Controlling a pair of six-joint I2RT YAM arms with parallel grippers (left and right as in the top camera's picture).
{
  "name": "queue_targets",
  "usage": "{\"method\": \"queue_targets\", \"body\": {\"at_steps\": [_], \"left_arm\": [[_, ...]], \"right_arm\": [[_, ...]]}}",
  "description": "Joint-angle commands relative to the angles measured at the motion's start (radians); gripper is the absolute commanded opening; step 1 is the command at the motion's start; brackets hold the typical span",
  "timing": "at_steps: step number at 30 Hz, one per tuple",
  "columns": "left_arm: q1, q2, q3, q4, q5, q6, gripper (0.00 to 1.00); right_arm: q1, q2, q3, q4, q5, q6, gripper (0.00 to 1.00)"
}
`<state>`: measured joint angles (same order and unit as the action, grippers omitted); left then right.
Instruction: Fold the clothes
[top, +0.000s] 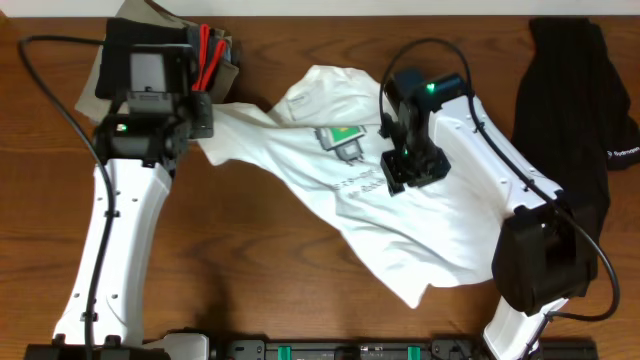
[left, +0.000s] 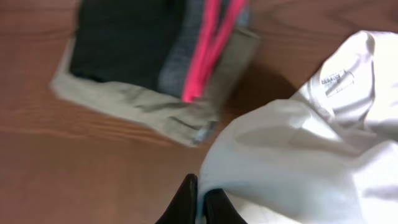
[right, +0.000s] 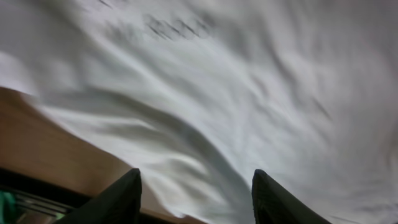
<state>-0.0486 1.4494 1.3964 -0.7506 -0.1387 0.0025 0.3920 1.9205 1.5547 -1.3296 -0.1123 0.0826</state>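
Now the wooden table (top: 300, 300) carries the white T-shirt (top: 400, 220), crumpled across its middle, a black garment (top: 565, 90) at the right and a folded stack (left: 137, 68) at far left. The right gripper (right: 196, 186) hangs spread over the shirt; the left gripper (left: 200, 200), pressed together, pinches its edge.

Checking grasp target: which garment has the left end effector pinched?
The white T-shirt, its edge in the left end effector; the folded stack and the black garment lie free.
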Motion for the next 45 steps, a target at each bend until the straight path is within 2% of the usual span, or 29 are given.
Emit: {"method": "queue_targets", "body": {"at_steps": [1,3,6,11,15,23,30,39,42,45], "left_arm": [[0.040,-0.010,0.005,0.002,-0.038,-0.063,0.06],[0.043,-0.010,0.005,-0.002,-0.038,-0.068,0.06],[0.042,-0.010,0.005,-0.005,-0.032,-0.069,0.06],[0.041,-0.010,0.005,-0.026,-0.027,-0.104,0.06],[0.041,-0.010,0.005,-0.050,-0.026,-0.113,0.06],[0.041,-0.009,0.004,-0.080,0.050,-0.117,0.06],[0.041,-0.009,0.001,-0.139,0.080,-0.121,0.06],[0.003,-0.005,-0.050,-0.149,0.177,-0.125,0.06],[-0.029,0.004,-0.070,-0.145,0.177,-0.140,0.06],[-0.064,0.018,-0.081,-0.146,0.177,-0.140,0.06]], "right_arm": [[-0.019,-0.002,-0.090,0.047,0.003,0.026,0.49],[-0.019,-0.002,-0.135,0.088,0.003,0.026,0.40],[-0.019,-0.002,-0.199,0.162,0.003,0.027,0.01],[-0.023,-0.002,-0.351,0.350,0.003,0.045,0.01],[-0.043,-0.002,-0.409,0.429,0.003,0.064,0.01],[-0.111,0.001,-0.449,0.597,0.032,0.071,0.01],[-0.217,0.076,-0.452,0.742,0.109,0.070,0.01],[-0.360,0.140,-0.433,1.092,0.068,0.050,0.01],[-0.380,0.140,-0.365,1.097,0.043,0.039,0.01],[-0.386,0.140,-0.235,0.993,0.009,0.020,0.01]]}}
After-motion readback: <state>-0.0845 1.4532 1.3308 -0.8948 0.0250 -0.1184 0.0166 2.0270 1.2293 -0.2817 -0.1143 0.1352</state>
